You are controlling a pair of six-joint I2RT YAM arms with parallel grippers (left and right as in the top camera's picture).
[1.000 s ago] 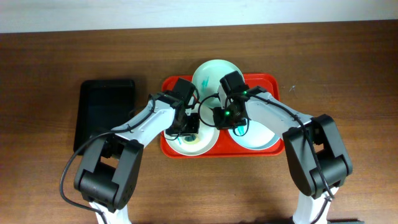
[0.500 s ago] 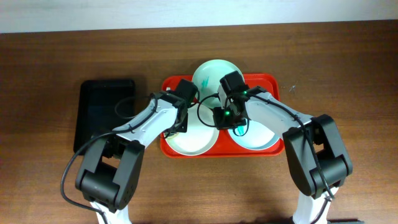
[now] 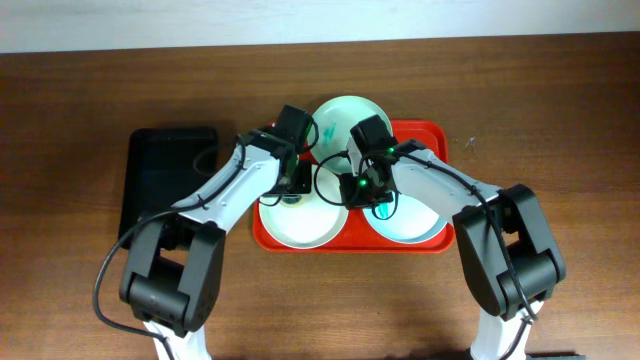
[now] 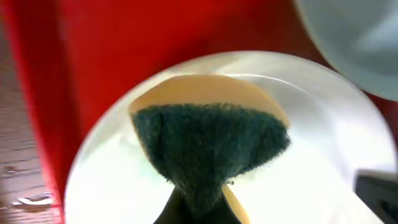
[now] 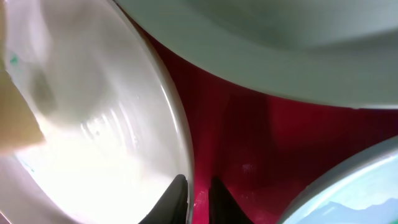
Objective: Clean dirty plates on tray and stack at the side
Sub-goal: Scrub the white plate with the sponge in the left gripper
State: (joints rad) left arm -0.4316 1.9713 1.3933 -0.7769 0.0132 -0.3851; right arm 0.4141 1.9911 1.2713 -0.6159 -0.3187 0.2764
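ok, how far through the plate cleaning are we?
Done: nothing stacked; white plate, mint plate and blue plate all sit on the red tray. In hand: left gripper presses the sponge on the white one while right gripper pinches its rim; a teal fleck shows. Left: mint, blue, then stacking.

A green-faced sponge [image 4: 211, 146] sits over the white plate [image 4: 311, 180] — red tray [image 4: 93, 56] beneath, second plate [image 4: 354, 37] top right.

We note a dark brown wood-grain counter [image 3: 70, 290], evenly lit, meeting a white wall [image 3: 150, 18] along its far edge.
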